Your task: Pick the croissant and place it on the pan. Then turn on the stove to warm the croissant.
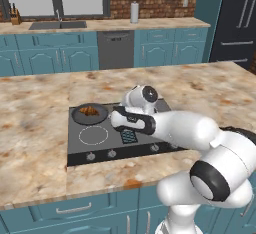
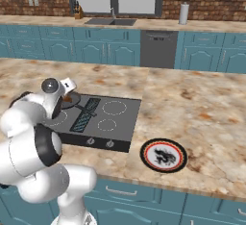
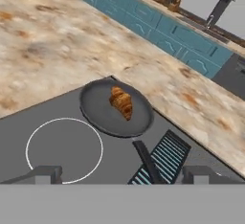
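The small golden-brown croissant [image 3: 121, 103] [image 1: 90, 111] lies inside the round dark grey pan [image 3: 98, 113] [image 1: 81, 116], which sits on the back left burner of the black stove [image 1: 100, 143] [image 2: 115, 123]. The pan's thin black handle [image 3: 146, 160] points toward the ribbed grille [image 3: 165, 153]. My gripper [image 3: 123, 175] [image 1: 117, 119] hovers above the cooktop just to the right of the pan. It is open, with nothing between its fingertips [image 3: 45, 174]. In the right base view my arm hides most of the pan [image 2: 72, 100].
Grey knobs [image 1: 112, 153] line the stove's front edge. A red-rimmed plate [image 2: 164, 155] lies on the marble counter [image 2: 202, 108] to the right of the stove. A white ring burner mark [image 3: 64, 150] lies below the gripper. Teal cabinets and a sink stand far behind.
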Controlling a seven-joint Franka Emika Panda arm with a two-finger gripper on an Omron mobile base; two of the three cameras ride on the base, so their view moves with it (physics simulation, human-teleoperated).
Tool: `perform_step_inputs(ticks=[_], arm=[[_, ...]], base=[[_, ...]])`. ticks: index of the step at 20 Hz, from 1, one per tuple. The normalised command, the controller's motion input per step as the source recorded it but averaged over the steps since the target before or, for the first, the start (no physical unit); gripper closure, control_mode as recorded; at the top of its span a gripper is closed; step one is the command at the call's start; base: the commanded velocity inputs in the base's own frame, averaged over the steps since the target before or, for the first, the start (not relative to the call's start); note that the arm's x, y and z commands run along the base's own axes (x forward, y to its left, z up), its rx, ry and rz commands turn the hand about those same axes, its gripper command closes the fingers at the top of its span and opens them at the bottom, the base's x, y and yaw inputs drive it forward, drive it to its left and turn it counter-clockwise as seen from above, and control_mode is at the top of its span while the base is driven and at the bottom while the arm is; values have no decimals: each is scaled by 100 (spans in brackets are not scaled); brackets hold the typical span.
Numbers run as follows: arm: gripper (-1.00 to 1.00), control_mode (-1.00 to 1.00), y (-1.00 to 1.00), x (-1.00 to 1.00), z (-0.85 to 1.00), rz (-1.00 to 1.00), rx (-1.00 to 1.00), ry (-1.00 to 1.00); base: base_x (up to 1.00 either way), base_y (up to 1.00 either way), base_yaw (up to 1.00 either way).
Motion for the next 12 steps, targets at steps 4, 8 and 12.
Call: perform_step_inputs(ticks=[4,8,12], arm=[[-100,-100,0,-8,64,-35,11,20],[-100,-100,0,-17,37,-42,9,18],[-100,-100,0,-27,5,-42,10,25]], base=[[0,0,0],[0,0,0],[0,0,0]])
